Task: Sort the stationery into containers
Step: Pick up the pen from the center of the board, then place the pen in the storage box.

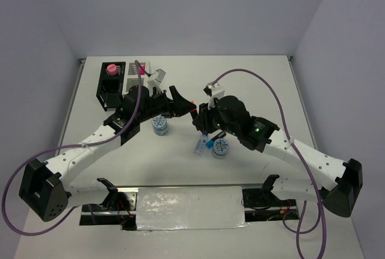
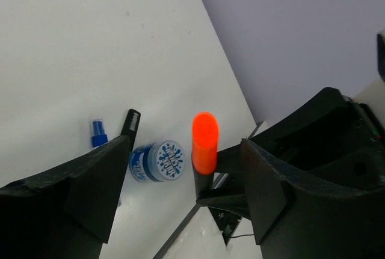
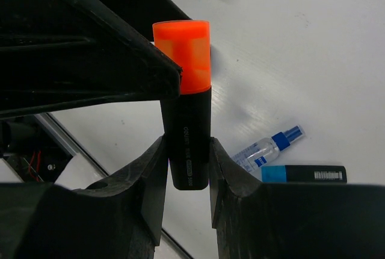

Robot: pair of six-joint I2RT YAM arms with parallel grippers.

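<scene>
My right gripper (image 3: 186,150) is shut on the black body of the orange-capped highlighter (image 3: 186,120) and holds it upright above the table. My left gripper (image 2: 186,174) is open, with its jaws on either side of the orange cap (image 2: 204,141) and a gap on each side. In the top view the two grippers meet over mid-table, left (image 1: 183,101) and right (image 1: 198,115). One light-blue tin (image 1: 159,124) stands under the left arm and another (image 1: 220,147) by the right arm. The clear blue-capped tube (image 3: 267,146) and the blue-capped highlighter (image 3: 304,173) lie beside it.
The black box (image 1: 101,85) at the back left holds the pink-capped bottle (image 1: 110,70). The white box (image 1: 131,82) is joined to its right side, with something pink at its rim. Purple cables loop off both arms. The table's near edge (image 1: 189,208) has a shiny strip.
</scene>
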